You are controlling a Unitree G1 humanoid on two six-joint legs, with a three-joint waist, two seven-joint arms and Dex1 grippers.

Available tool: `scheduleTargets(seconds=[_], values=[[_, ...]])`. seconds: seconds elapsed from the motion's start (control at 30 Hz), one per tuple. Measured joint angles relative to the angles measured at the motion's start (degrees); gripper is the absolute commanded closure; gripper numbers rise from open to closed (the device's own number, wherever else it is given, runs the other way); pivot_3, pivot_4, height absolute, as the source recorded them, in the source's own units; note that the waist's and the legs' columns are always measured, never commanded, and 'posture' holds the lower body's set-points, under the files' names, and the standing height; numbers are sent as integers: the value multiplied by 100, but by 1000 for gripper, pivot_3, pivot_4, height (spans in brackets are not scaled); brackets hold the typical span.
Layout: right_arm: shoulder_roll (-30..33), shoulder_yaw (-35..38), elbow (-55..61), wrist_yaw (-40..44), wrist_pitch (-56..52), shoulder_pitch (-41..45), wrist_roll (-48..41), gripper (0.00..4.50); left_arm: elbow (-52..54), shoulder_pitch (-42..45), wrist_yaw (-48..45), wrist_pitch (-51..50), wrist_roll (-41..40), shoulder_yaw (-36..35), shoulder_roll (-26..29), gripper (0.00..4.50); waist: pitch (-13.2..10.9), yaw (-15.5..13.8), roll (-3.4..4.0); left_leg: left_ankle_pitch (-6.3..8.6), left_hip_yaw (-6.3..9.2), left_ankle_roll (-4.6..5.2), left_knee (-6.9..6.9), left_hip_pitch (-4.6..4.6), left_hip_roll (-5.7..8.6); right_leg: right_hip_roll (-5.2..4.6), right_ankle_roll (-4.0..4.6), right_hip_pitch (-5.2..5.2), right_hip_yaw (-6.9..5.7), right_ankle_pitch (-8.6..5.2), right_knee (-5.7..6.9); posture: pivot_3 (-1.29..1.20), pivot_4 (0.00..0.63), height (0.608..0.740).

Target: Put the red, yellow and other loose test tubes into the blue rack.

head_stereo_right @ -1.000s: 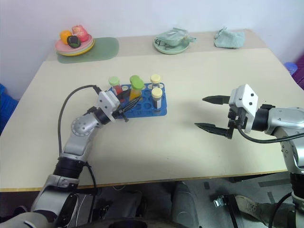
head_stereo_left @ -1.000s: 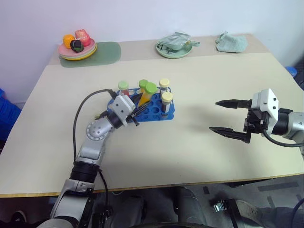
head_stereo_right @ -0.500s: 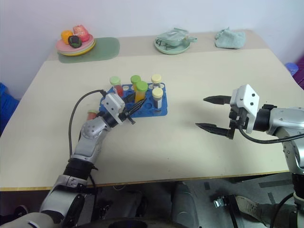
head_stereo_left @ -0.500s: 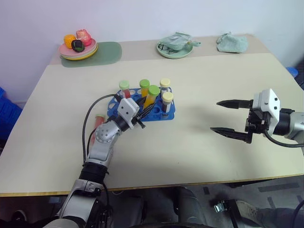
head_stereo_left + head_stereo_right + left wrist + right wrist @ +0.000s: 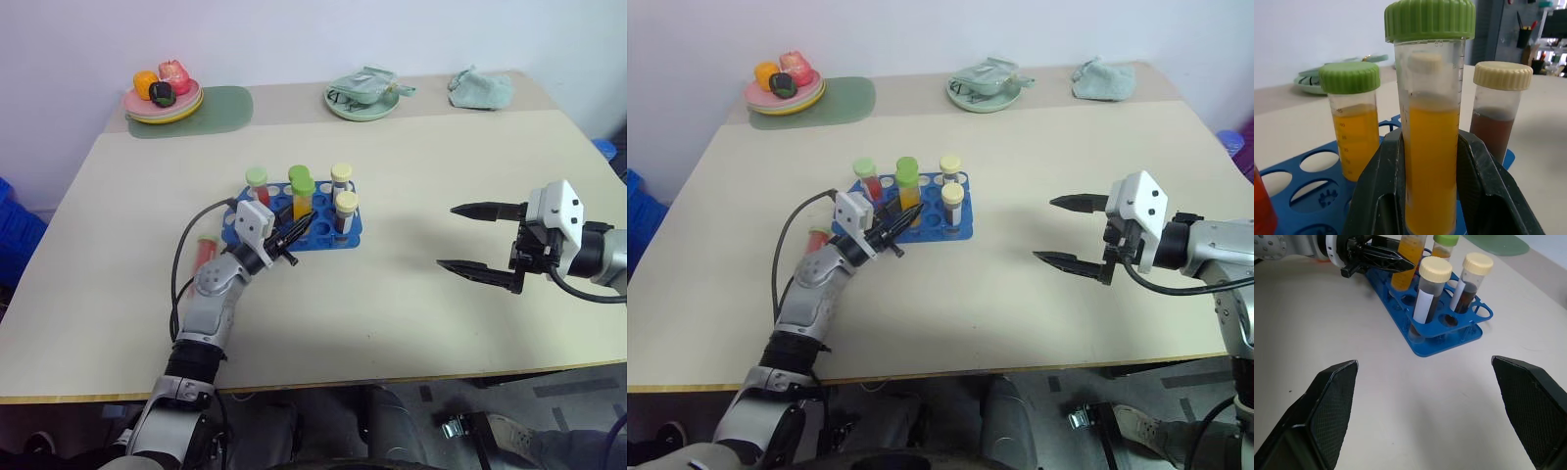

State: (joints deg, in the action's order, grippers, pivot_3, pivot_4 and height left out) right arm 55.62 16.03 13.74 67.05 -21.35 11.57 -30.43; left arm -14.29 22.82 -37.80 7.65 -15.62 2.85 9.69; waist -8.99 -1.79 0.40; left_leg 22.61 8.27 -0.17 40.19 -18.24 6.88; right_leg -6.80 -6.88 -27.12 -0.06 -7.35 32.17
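The left claw (image 5: 297, 227) is clamped on a yellow tube (image 5: 303, 199) standing upright in the blue rack (image 5: 323, 235) mid-surface, among other capped tubes. A red tube (image 5: 205, 251) lies loose just beside the rack. The right claw (image 5: 480, 242) hangs wide and empty, well apart.

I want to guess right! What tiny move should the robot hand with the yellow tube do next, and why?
Probably open its fingers. The left gripper is shut on the yellow tube, which stands upright in the blue rack, so it looks ready to let go.
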Motion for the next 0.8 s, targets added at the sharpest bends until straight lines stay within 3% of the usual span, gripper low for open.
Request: scheduleTargets(seconds=[0.23,0.47,0.8], values=[[-1,-15,-24,30,62,40,37,0,211,-110,-210,-56,-99,-67,206,121,0,-39,0,0,-3,0,1,0,0,0,2,0,1,2,0,0,150,740],[-8,-140,-89,52,104,128,47,0,820,-225,-340,-219,-157,-147,446,48,0,-43,0,0,-3,0,1,0,-2,0,3,0,1,2,0,0,150,740],[-48,-293,-368,174,340,261,110,0,3006,-1101,-183,-1891,-852,-829,1735,48,0,-53,0,1,-4,1,-2,0,-8,5,3,0,1,2,0,0,150,740]])
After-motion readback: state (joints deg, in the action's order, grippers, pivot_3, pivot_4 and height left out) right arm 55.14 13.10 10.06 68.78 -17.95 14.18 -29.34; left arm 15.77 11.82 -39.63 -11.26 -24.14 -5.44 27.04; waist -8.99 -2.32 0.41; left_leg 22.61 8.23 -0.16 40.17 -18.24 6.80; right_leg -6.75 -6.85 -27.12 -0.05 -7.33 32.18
